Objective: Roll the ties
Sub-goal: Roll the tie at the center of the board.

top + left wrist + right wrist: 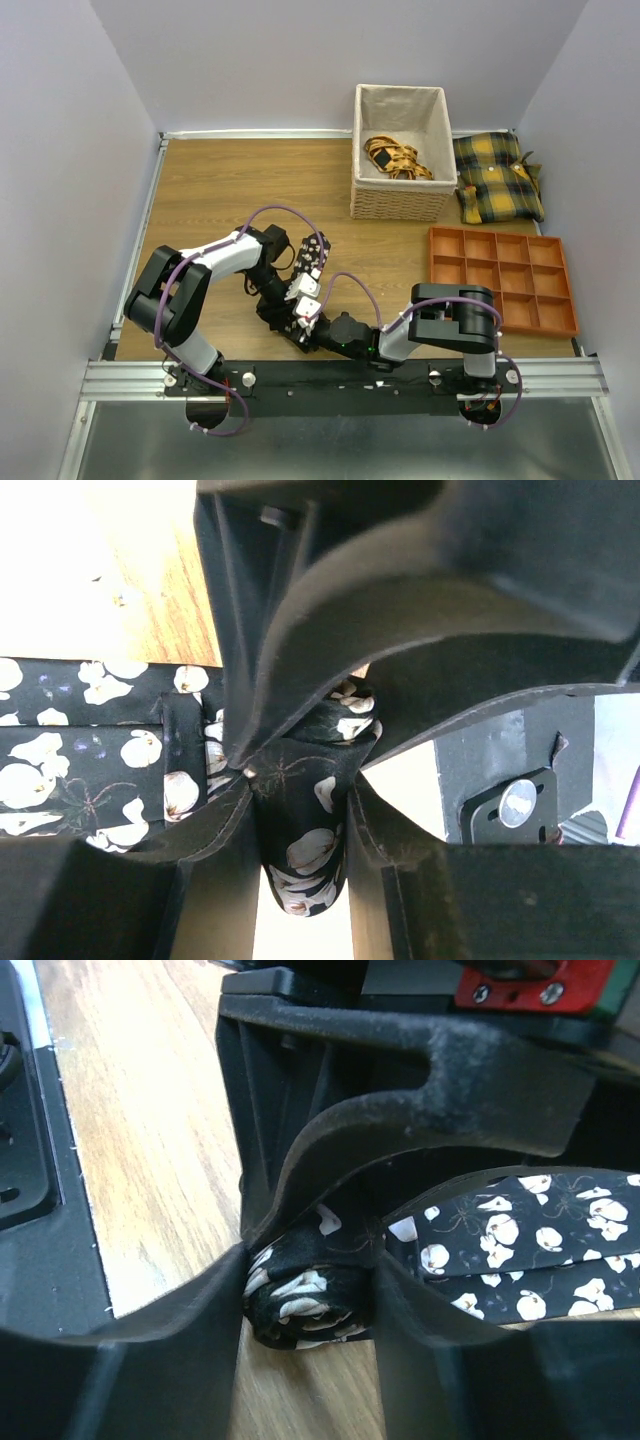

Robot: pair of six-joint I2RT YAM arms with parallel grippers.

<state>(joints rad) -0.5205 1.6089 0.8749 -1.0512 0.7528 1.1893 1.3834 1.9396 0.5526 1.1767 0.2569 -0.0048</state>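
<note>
A: Entry one, overhead view: tie (pixel 314 255), black, flower-dotted, over the wooden counter (pixel 220 190) toward its near edge, where the two arms meet. The grip itself is too small to read there.

B: The left wrist view supplies it. Rolled end (pixel 300 855): a tight fabric cylinder, white blossoms on black. The left claw (pixel 300 800) is pinching it from both sides. The flat strip runs off to the left.

A: Right wrist view, same roll from the opposite side: layered folds at its end face (not shown to the left camera). The right claw (pixel 310 1280) is pressed against its flanks. Its fingers (pixel 180 1330) are matte black, scuffed and dusty.

B: Only the overhead view lists the rest. Woven basket (pixel 400 200), cloth-lined, far side. Plaid cushions (pixel 497 178), yellow and black, just beside it. Orange compartment tray (pixel 500 234), rigid, gridded, at the right.
</note>
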